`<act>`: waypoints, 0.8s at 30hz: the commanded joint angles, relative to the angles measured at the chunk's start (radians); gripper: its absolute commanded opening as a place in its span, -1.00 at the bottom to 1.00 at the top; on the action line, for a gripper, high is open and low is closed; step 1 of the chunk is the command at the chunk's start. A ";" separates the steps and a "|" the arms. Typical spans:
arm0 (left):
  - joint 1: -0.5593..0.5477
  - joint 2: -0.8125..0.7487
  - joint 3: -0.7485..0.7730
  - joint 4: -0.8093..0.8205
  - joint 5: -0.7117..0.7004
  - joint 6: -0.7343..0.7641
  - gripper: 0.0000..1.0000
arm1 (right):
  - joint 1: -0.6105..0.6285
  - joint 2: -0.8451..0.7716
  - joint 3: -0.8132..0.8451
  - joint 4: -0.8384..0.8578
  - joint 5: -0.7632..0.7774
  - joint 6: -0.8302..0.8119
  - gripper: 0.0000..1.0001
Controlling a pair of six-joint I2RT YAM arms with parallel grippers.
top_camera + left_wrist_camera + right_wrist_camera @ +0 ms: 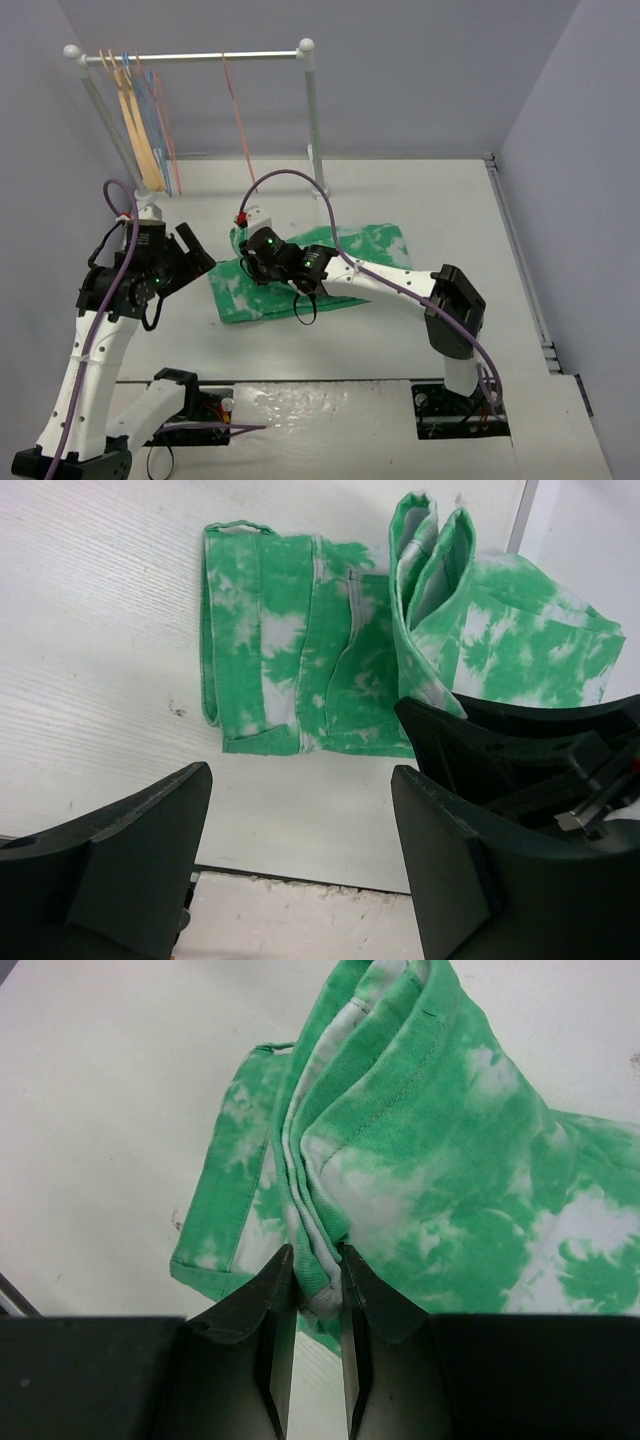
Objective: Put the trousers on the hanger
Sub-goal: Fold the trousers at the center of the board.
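Right pincer pinches a raised fold of the green tie-dye trousers, the rest lying on the worktop, as the left pincer hovers spread beside them; the pink wire hanger hangs bare on the rail, draping not yet begun.

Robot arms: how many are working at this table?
2. The left arm stands near the rack, left gripper open; the right arm reaches across the table, right gripper shut on the trousers.
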 commanded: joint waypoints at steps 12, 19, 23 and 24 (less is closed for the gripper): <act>0.005 -0.028 -0.007 0.007 -0.067 0.020 0.40 | 0.025 0.103 0.089 0.172 -0.094 0.014 -0.91; 0.005 -0.039 -0.028 0.010 -0.074 0.021 0.40 | 0.034 0.166 0.093 0.182 -0.234 -0.010 -0.41; 0.005 -0.036 -0.037 0.020 -0.074 0.021 0.40 | 0.023 0.119 0.058 0.174 -0.226 -0.032 0.19; 0.005 -0.035 -0.039 0.023 -0.075 0.024 0.40 | 0.017 0.109 0.051 0.171 -0.217 -0.036 0.31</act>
